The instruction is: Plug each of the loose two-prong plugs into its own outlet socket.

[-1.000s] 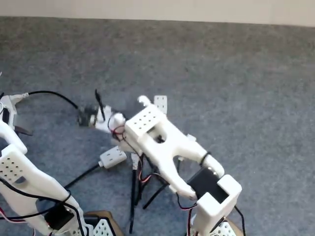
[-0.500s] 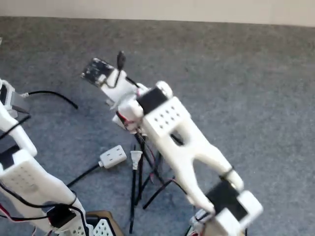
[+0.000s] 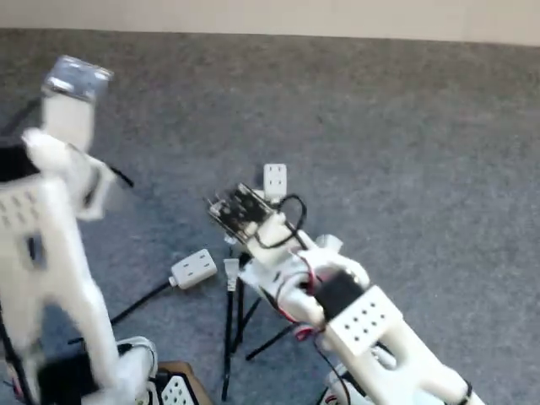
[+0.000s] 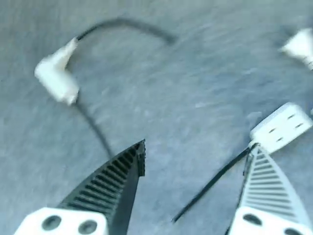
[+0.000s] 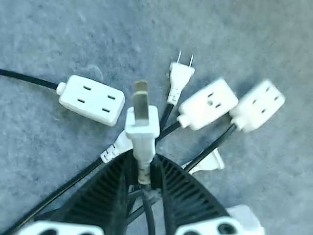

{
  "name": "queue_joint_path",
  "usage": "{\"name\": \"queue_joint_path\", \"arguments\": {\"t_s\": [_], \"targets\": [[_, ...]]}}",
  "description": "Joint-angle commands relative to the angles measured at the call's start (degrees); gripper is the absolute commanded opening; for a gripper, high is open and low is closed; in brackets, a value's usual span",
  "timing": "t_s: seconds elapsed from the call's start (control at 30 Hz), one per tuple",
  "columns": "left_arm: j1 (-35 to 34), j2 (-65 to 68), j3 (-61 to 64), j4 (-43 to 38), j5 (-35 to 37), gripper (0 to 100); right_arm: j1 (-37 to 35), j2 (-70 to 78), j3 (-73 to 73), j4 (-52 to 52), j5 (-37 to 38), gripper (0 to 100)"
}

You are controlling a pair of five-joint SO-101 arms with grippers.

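right claw (image 5: 143, 169) back (plug (image 5: 142, 128) inside)

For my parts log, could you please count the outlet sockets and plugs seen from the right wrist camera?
Outlet sockets: 3
Two-prong plugs, prongs showing: 2, one loose, one in the right gripper
Partly hidden white cord ends, kind unclear: 2
Total: 7

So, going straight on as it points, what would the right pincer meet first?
Its held plug would probably hit bare carpet between the outlet block and the loose plug; depth is unclear.
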Motion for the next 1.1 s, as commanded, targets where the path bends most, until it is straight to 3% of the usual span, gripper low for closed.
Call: {"name": "queue_joint_path", "arguments": {"t_s": [0.0, 0.17, 0.37, 0.5, 0.73, 0.9, 1.07], "targets": [[6.1, -20.0, 21.3, -11.5, 4.6, 33, -0.8, -5.9, 3.5, -2.8, -1.8, 0.5], [9.7, -41.8, 46.1, -25.1, 9.7, 38, -2.4, -7.3, 7.6, -4.5, -2.0, 0.5], [19.2, -57.8, 54.8, -26.1, 15.5, 39, -5.2, -3.4, 7.8, -6.5, -2.1, 0.5], [24.0, -61.2, 58.0, -26.5, 18.8, 39, -5.3, 0.3, 7.6, -7.2, -2.1, 0.5], [24.0, -63.4, 65.9, -29.0, 18.5, 39, -5.3, 1.7, 6.7, -6.7, -2.1, 0.5], [24.0, -62.9, 73.1, -35.3, 16.8, 39, -5.4, 1.7, -3.7, 2.8, -2.1, 0.5], [24.0, -62.9, 73.8, -35.7, 16.8, 39, -5.4, 1.7, -16.1, 13.6, -1.7, 0.5]]}}
